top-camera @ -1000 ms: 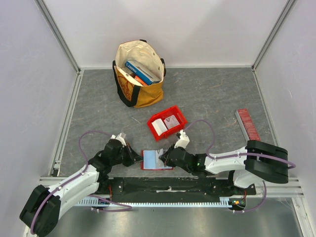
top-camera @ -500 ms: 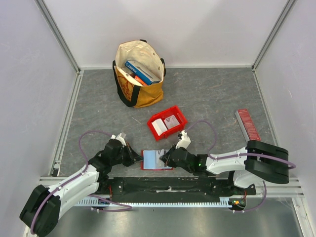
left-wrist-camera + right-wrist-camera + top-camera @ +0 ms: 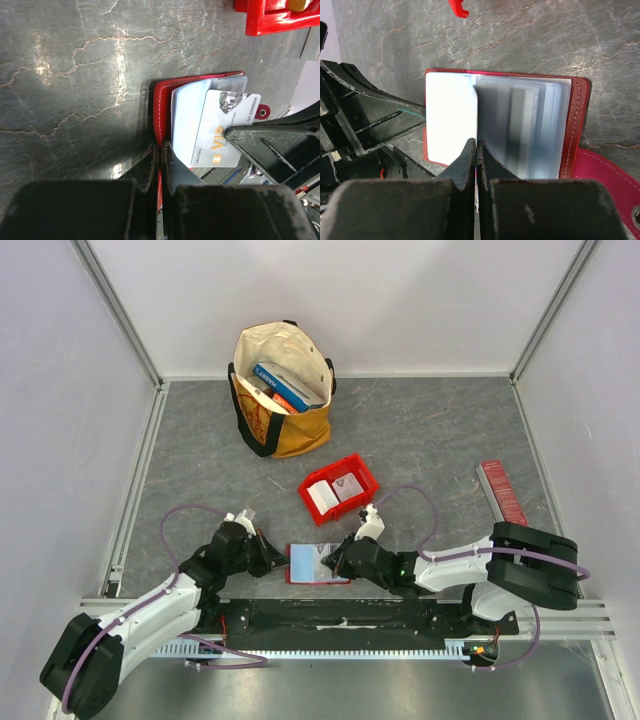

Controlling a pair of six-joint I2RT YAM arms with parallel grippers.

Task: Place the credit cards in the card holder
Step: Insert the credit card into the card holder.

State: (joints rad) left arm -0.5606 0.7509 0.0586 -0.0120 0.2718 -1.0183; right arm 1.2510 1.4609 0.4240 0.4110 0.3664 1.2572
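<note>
The card holder [image 3: 312, 564] lies open at the near edge of the table [image 3: 430, 440], between the two grippers. The left gripper [image 3: 160, 147] has its fingers closed tight on the holder's red cover edge. The right gripper [image 3: 476, 146] pinches one credit card [image 3: 220, 132] (it carries the letters "VIP"), which is tilted up on edge over the holder's inner pockets.

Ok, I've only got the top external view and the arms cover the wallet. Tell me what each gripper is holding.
Observer: Left wrist view: the left gripper is shut on the red cover edge of the card holder.
Operator: Now the right one.
Observer: The right gripper is shut on a white card printed VIP in gold, over the open holder.
Operator: Say whether it's slotted.
Observer: Not fully; most of its face shows bare over the clear sleeves.
</note>
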